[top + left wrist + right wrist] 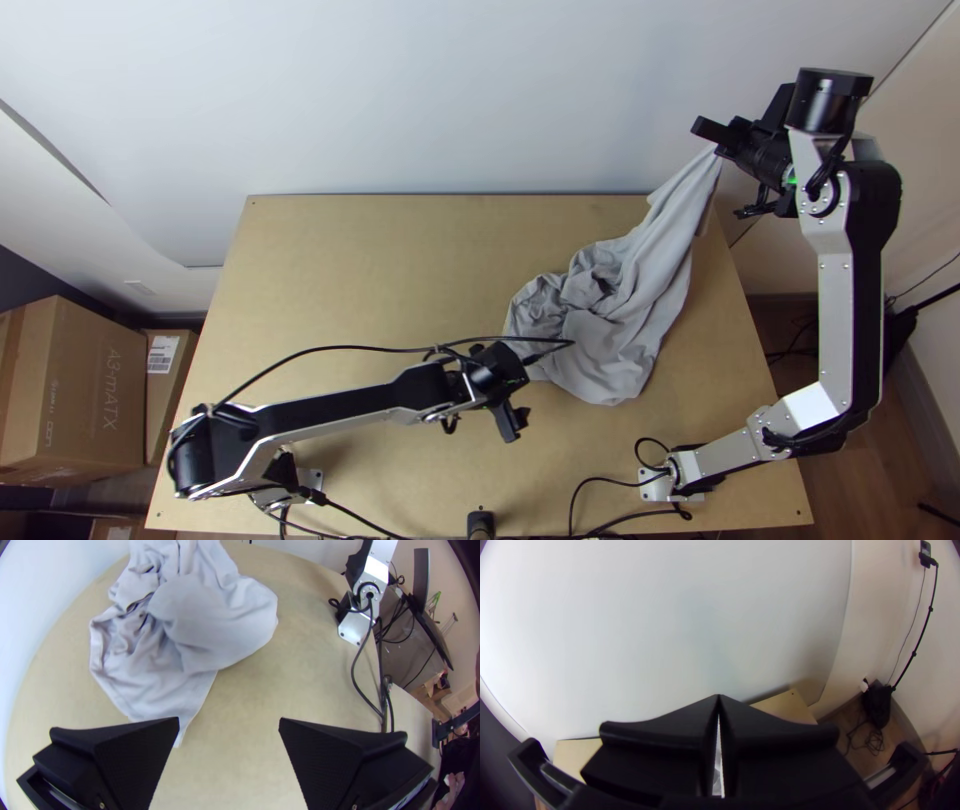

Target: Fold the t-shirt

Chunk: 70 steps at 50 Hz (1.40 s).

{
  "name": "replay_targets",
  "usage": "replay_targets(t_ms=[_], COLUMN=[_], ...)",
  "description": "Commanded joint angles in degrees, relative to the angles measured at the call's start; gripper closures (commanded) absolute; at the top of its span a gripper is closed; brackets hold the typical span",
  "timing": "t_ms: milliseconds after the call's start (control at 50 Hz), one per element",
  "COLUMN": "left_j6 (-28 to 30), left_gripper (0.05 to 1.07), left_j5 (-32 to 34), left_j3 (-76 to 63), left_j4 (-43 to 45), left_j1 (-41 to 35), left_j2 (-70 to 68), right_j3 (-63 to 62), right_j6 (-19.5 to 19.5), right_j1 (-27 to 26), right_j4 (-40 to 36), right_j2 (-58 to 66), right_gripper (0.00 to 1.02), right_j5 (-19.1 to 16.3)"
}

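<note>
The light grey t-shirt [625,310] lies bunched on the right half of the table, one end drawn up into a taut peak toward the back right. At that peak my right gripper [716,140] is shut on the cloth, raised high. In the right wrist view the right gripper [718,705] has its fingers together, with a sliver of cloth between them. My left gripper [512,418] stands just left of the shirt's near part. The left wrist view shows the left gripper [229,722] open, a corner of the t-shirt [200,625] beside one finger.
The table [400,260] has bare wood on its left and middle. A black cable [330,349] runs along the left arm to its wrist. More cables lie near the right arm's base [660,485]. Cardboard boxes [75,390] stand beyond the left edge, and a white wall rises behind.
</note>
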Motion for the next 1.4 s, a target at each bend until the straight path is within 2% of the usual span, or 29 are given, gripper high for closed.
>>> replay_targets(t_ms=[0,200,680,800,900,1200,1220,1260,1320,1340,1380], left_j6=[2.7,4.1,3.5,3.4,2.4,0.4,0.3,-0.3,-1.0,-1.6,-2.4], left_gripper=[0.11,0.16,0.16,0.16,0.26,0.27,0.32,0.5,0.94,1.05,1.04], left_j5=[-3.1,-3.6,-3.6,-3.6,-3.6,-3.2,-3.3,-3.4,-3.6,-3.7,-3.8], left_j3=[3.6,7.5,20.0,22.8,25.6,29.7,29.7,29.6,29.6,29.7,29.7], left_j4=[5.3,9.6,9.0,8.8,7.8,3.6,3.5,3.4,4.1,4.0,3.4], left_j1=[-1.5,-2.1,-3.4,-3.5,-3.4,-3.8,-3.8,-3.7,-3.5,-3.4,-3.2], left_j2=[3.9,10.0,22.6,25.4,27.7,32.9,33.0,33.0,32.5,32.2,31.2], right_j3=[-0.3,-0.5,-1.7,-3.3,-3.8,-5.5,-5.5,-5.5,-5.8,-6.0,-6.4], right_j6=[0.4,0.4,0.6,0.5,0.5,0.4,0.4,0.4,0.4,0.4,0.4], right_j1=[0.3,2.1,6.3,6.3,5.9,4.8,4.8,4.8,4.5,4.3,3.9], right_j4=[1.2,1.1,0.0,-0.1,-0.1,-0.1,-0.1,-0.1,-0.2,-0.1,-0.1], right_j2=[0.2,-1.4,-3.7,-5.1,-6.2,-8.9,-9.0,-9.2,-9.7,-9.8,-10.2], right_gripper=[1.0,1.0,1.0,1.0,1.0,1.0,1.0,1.0,1.0,1.0,1.0], right_j5=[0.5,0.5,0.6,0.6,0.7,0.7,0.7,0.7,0.7,0.7,0.7])
